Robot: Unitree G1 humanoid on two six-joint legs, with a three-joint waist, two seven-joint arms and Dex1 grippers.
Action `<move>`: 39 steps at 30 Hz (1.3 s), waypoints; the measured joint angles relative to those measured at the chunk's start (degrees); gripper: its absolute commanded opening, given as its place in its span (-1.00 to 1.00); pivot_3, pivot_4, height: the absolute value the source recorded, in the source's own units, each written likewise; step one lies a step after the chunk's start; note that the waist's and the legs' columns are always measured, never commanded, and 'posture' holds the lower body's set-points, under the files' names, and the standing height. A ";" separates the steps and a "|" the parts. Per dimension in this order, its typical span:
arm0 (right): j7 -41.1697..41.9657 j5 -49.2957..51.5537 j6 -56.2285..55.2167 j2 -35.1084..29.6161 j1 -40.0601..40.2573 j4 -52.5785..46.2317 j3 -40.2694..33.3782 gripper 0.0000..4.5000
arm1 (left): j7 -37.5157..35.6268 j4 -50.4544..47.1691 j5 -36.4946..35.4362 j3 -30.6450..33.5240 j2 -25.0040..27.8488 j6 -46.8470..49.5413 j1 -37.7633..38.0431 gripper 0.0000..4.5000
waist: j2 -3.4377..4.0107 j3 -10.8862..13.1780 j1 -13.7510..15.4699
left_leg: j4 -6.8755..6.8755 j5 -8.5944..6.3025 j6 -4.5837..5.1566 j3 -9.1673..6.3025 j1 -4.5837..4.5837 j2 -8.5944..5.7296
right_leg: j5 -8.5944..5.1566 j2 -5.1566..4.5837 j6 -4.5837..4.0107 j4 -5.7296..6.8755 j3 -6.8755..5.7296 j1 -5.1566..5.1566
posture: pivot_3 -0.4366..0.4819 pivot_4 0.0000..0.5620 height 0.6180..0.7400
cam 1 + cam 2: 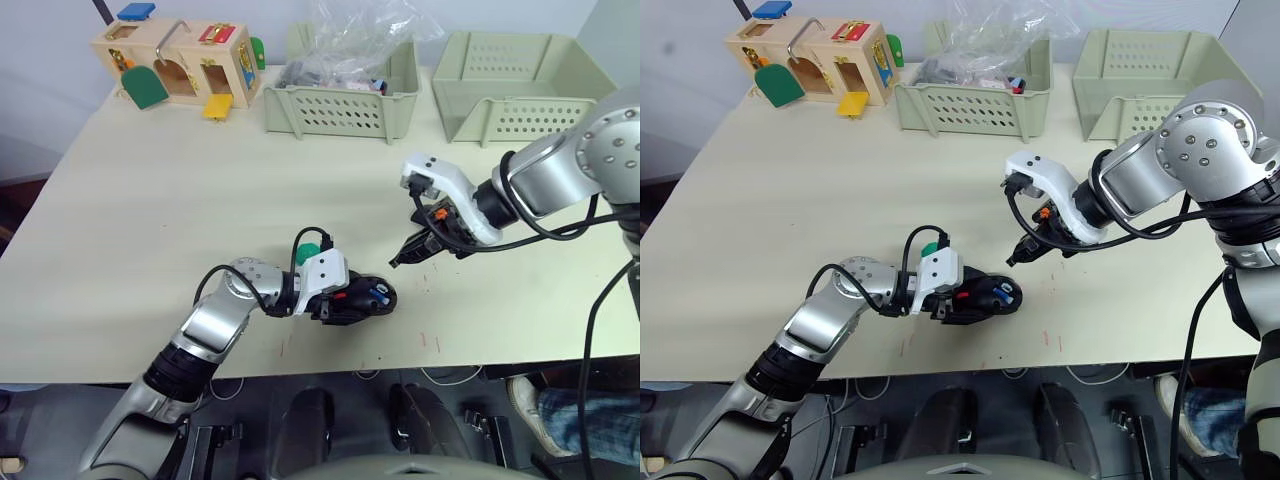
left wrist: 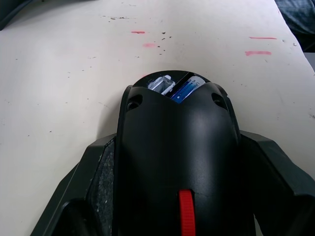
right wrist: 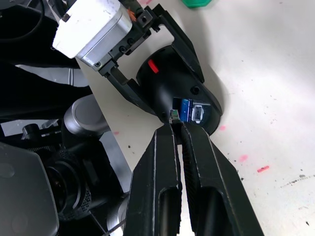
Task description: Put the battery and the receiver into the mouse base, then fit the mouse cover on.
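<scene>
Left pincer [image 1: 352,300] clamps the mouse base [image 3: 179,93], battery [image 2: 188,88] seated; right pincer [image 3: 176,129] pinches the receiver [image 3: 173,116] just above the slot beside it — descend straight, release only once seated.

Mouse base [image 2: 177,147] smooth semi-gloss black plastic; battery [image 2: 186,88] glossy blue; table [image 2: 59,73] matt, cream, scuffed; baskets [image 1: 340,100] matt plastic
</scene>
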 measured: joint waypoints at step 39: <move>1.10 -18.94 0.04 13.24 -0.24 5.02 11.58 -1.00 | 0.00 1.05 0.87 0.00 -0.89 -0.32 -0.64 0.31 | 0.02 -0.01 -0.10 | 0.03 0.01 0.00 -0.02 0.02 -0.02 | 0.00 0.00 0.00 0.13 -0.02 -0.01 | -0.05 -0.47 1.00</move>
